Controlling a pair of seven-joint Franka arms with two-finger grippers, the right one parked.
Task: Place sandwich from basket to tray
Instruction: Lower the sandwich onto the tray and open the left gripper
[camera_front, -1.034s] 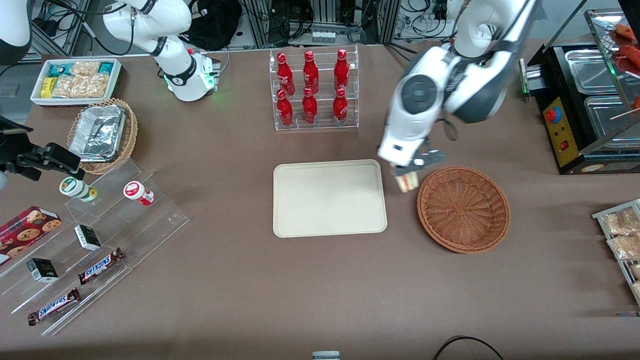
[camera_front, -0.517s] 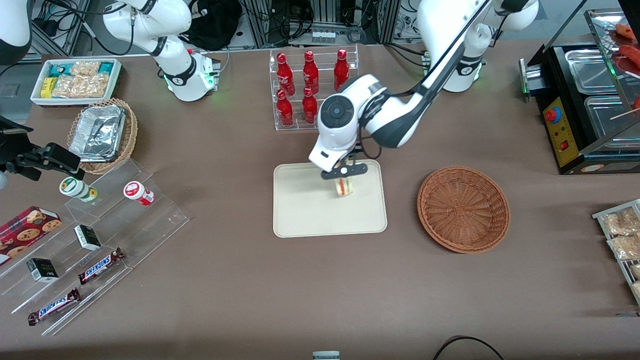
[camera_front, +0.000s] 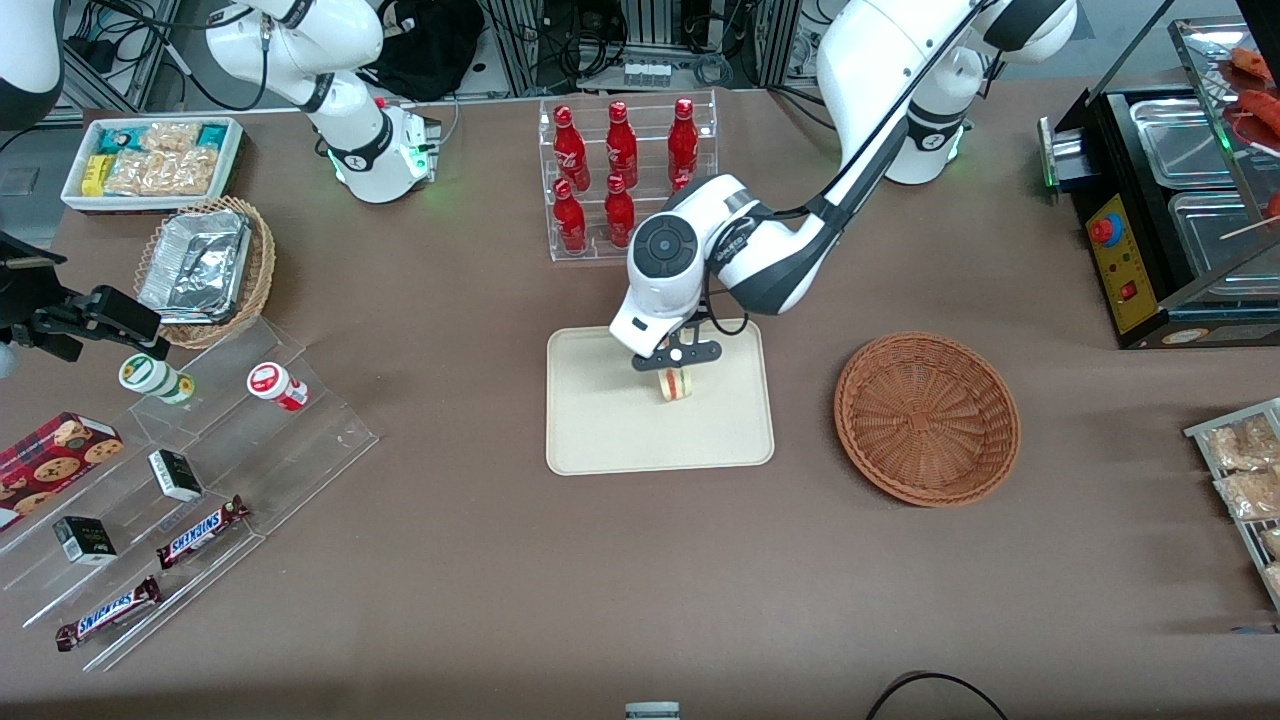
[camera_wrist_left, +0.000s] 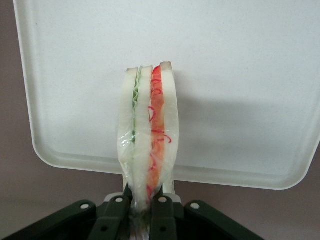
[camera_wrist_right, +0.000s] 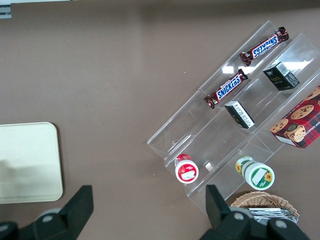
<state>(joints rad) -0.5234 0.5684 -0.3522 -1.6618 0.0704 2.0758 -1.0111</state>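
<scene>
Your gripper (camera_front: 676, 368): clamped on sandwich (camera_wrist_left: 147, 132) | position: over tray (camera_front: 600, 440) | basket (camera_front: 927, 417): beside tray, apart

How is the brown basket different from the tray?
The basket is round, reddish-brown and woven; the tray is a flat, smooth, cream rectangle with rounded corners. The basket has nothing in it, while the gripper holds the sandwich over the tray, fingers shut on it. The tray sits nearer the working arm's end. Both rest on the brown table.
</scene>
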